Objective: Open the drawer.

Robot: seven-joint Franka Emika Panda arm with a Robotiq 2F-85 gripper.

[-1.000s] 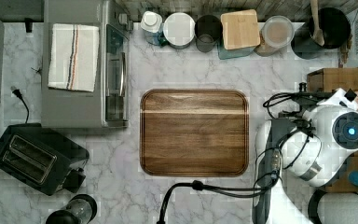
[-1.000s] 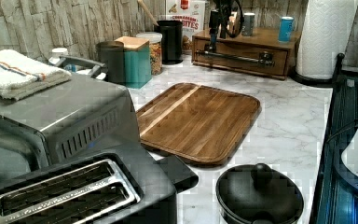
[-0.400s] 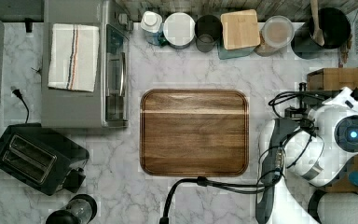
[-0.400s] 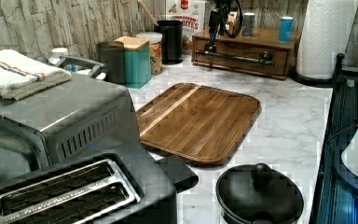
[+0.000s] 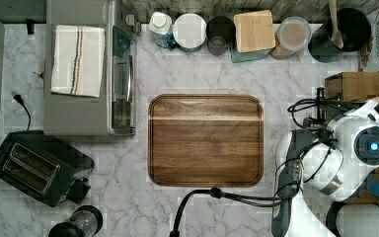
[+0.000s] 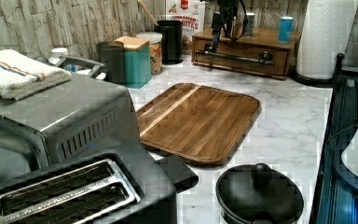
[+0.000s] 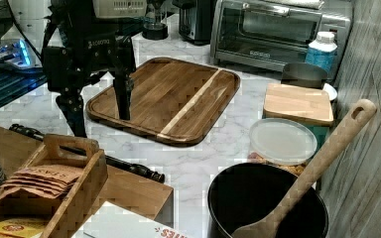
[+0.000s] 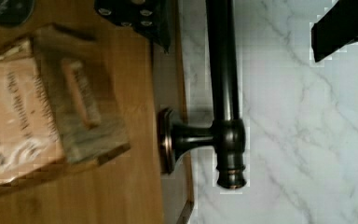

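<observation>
Just below the hand (image 7: 99, 115) (fingers spread wide) lies the drawer (image 6: 240, 54) handle (image 8: 225, 74)

Cutting board (image 5: 206, 140) sits flat mid-counter on the marble worktop (image 5: 202, 74), toaster oven (image 5: 86, 74) off to the top view's left with a striped towel (image 5: 77, 59) folded on top, black toaster (image 5: 37, 168) below it, canisters (image 5: 254, 30) lined along the back wall
</observation>
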